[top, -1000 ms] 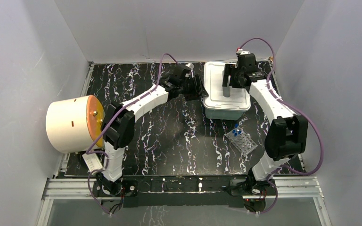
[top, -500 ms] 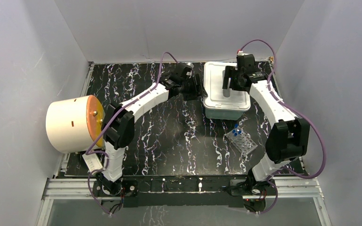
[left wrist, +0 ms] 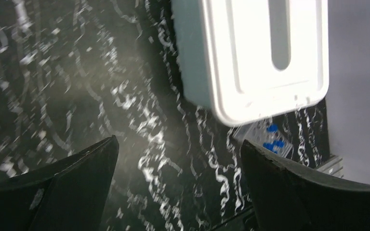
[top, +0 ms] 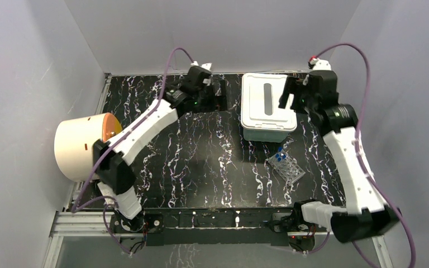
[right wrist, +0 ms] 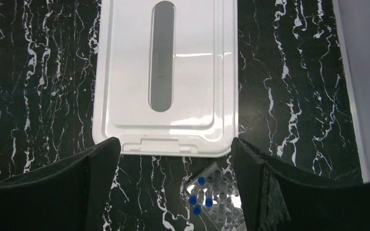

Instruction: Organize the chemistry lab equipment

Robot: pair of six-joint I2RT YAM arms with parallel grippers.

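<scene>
Hovering at 9 o'clock of the white lidded box (top: 268,106), left gripper (left wrist: 178,142) is spread, empty. Clear tube rack (top: 287,169) w/ blue-capped tubes (top: 280,156) lies at box's 5 o'clock. It's prob. light, rigid and slick, so pinch the long walls and keep level. Right gripper (right wrist: 176,142) at 3 o'clock is also spread, empty.

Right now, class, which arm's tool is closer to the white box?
The right tool, which overlaps the box's right edge from above. The left tool stands apart, with bare table between it and the box.

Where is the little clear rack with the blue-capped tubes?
The rack sits on the black table, right of centre in the overhead view, just on the near side of the white lidded box.
</scene>
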